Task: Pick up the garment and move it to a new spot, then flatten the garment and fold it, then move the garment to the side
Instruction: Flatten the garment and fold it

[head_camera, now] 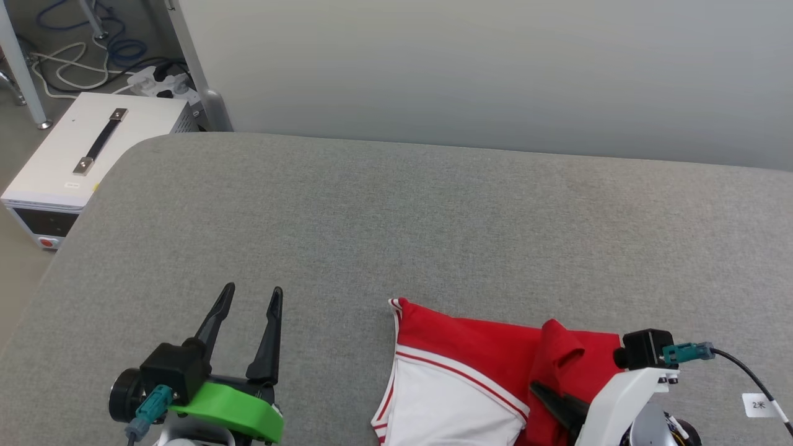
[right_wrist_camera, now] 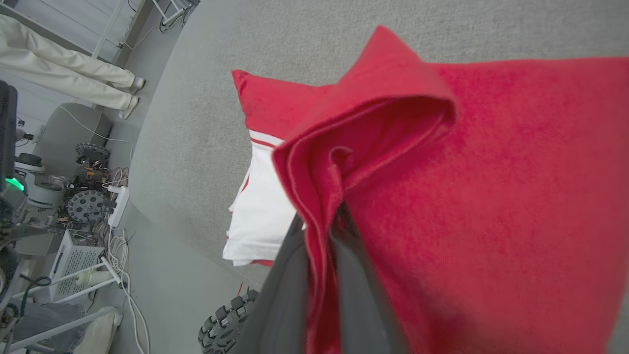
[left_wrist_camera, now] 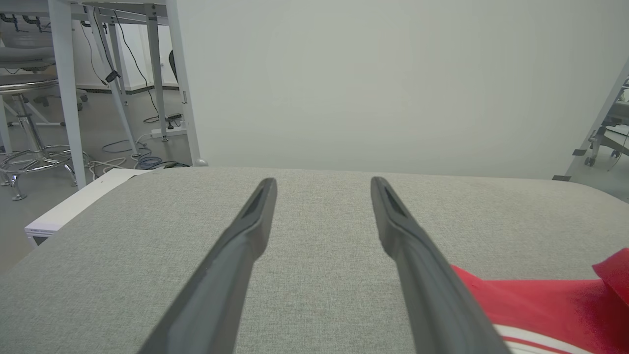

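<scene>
One red fold of the garment (head_camera: 471, 353) is clamped in my right pincer (right_wrist_camera: 322, 219); it lies bunched at the near right of the grey cloth tabletop (head_camera: 396, 217). My left pincer (head_camera: 254, 288) gapes wide, empty. I should lift slowly so nothing slips. White case (head_camera: 93, 142) and cables (head_camera: 68, 68) on the floor (head_camera: 15, 279), left.

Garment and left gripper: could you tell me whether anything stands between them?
Nothing visible does: only bare grey table separates the open left gripper from the garment, which the right gripper pinches.
</scene>
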You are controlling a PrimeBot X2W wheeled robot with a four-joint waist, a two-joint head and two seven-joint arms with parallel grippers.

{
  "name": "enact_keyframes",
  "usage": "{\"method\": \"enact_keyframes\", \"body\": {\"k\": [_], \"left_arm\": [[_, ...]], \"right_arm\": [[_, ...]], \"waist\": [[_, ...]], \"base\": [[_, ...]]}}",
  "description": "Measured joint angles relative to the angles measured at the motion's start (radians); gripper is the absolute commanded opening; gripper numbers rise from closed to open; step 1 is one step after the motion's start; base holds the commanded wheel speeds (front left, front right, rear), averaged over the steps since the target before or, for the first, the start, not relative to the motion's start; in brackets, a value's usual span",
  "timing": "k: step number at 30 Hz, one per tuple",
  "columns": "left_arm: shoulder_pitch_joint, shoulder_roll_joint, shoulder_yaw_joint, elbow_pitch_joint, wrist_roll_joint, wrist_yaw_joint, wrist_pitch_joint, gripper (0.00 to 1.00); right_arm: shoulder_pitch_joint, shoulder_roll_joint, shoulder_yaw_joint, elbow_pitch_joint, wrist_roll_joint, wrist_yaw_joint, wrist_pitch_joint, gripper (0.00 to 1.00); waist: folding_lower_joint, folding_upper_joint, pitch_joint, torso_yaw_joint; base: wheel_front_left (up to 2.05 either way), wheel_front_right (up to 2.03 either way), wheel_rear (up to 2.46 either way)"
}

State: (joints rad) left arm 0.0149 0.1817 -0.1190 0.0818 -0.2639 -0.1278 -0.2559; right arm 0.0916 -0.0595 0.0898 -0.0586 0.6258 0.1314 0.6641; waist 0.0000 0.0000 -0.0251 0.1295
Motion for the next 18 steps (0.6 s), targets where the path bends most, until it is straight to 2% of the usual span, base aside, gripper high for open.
{"method": "enact_keyframes", "body": {"k": [3,12,18], "left_arm": [[0.000,0.001,-0.001,0.000,0.000,0.000,0.000,1.00],[-0.001,0.002,-0.001,0.001,0.000,0.000,0.000,1.00],[-0.004,0.002,-0.005,0.002,0.000,0.000,0.000,1.00]], "right_arm": [[-0.020,0.005,0.038,0.019,0.023,0.000,-0.015,0.00],[-0.077,0.007,0.200,0.159,0.157,0.000,-0.157,0.00],[-0.151,0.009,0.269,0.258,0.146,0.000,-0.221,0.00]], "waist": [[0.0000,0.0000,0.002,0.011],[0.0000,0.0000,0.009,0.041],[0.0000,0.0000,0.020,0.053]], "base": [[0.00,0.00,0.00],[0.00,0.00,0.00],[0.00,0.00,0.00]]}}
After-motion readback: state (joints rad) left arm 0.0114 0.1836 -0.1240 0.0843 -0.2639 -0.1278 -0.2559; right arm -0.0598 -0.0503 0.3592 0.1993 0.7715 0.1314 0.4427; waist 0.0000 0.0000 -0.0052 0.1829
